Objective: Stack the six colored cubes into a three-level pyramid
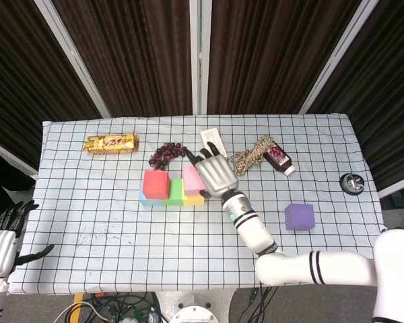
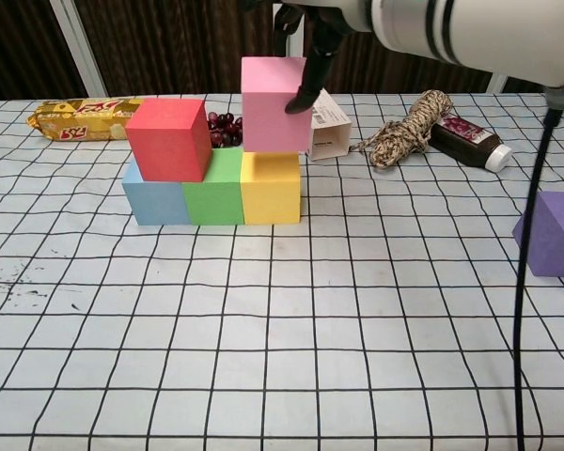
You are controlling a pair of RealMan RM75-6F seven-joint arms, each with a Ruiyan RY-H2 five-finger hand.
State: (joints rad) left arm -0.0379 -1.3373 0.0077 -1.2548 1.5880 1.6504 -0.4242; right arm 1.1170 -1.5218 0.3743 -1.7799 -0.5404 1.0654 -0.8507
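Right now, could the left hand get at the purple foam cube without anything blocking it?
Probably not. The left hand hangs off the table's near-left corner, while the purple foam cube sits far right, with the right arm stretched across the path between them.

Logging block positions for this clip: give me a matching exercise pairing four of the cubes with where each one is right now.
Things:
1. red cube
2. pink cube
3. purple cube
4. green cube

Places:
A. bottom row, between the blue cube and the yellow cube
B. alone on the table, off to the right
C. second level, over blue and green
D. in the air above the yellow cube, held by the right hand

Pairs: 1-C, 2-D, 3-B, 4-A
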